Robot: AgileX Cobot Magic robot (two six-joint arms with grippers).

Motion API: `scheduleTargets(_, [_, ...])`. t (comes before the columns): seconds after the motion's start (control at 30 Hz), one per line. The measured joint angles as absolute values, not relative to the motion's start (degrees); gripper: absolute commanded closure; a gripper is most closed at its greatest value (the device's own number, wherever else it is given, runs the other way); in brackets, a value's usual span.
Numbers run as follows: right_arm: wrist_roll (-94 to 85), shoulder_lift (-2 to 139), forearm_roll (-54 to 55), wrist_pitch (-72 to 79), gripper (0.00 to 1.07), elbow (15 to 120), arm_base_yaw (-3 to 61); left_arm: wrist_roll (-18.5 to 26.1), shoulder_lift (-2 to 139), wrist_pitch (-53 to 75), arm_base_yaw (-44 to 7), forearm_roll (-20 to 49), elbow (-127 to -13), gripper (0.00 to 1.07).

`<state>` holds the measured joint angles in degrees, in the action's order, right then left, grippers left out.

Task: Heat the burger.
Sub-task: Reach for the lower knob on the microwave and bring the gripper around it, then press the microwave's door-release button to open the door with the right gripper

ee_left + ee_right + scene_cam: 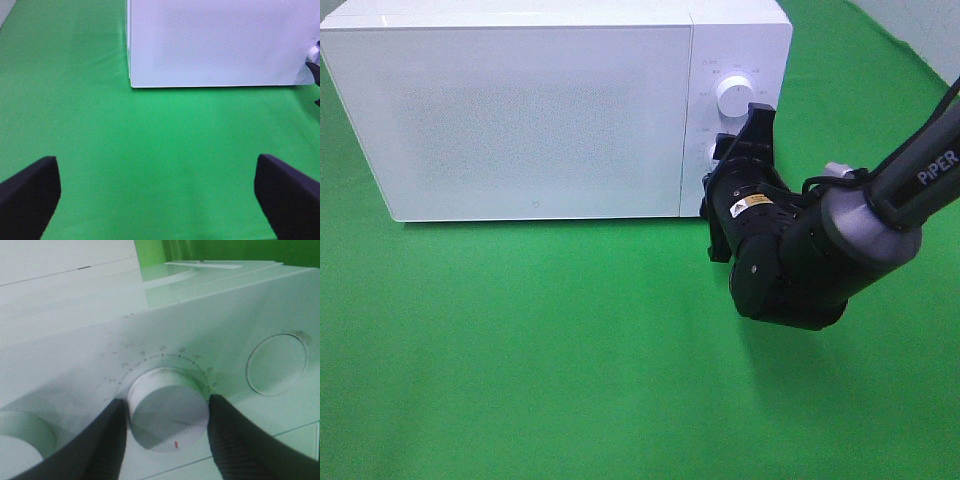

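Now right gripper (167, 407) straddles timer knob (165, 422) on microwave (540, 110); clamped or loose, cannot tell. Keep knob centred between fingers, twist about own axis, no side pull. Left gripper (157, 187) wide apart, empty. Burger unseen, likely behind shut door.

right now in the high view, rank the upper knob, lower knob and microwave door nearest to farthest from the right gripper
1. lower knob, between the fingers of the right gripper.
2. upper knob, just above it on the panel.
3. microwave door, to the left.
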<state>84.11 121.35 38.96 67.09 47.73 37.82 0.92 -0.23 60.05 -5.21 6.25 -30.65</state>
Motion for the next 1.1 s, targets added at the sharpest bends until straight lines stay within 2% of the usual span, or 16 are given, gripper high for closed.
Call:
scheduleTargets(0.23, [83.5,121.1,38.9,67.7,0.41,46.8,37.8,0.9,-0.2,60.0,-5.2,6.2,-30.7,0.09])
scheduleTargets(0.8, [81.6,113.2,30.0,67.2,0.41,36.6,37.2,0.9,-0.2,60.0,-5.2,6.2,-30.7,0.09])
scheduleTargets(1.1, [71.7,104.9,23.5,58.8,0.42,29.9,37.2,0.9,-0.2,60.0,-5.2,6.2,-30.7,0.09])
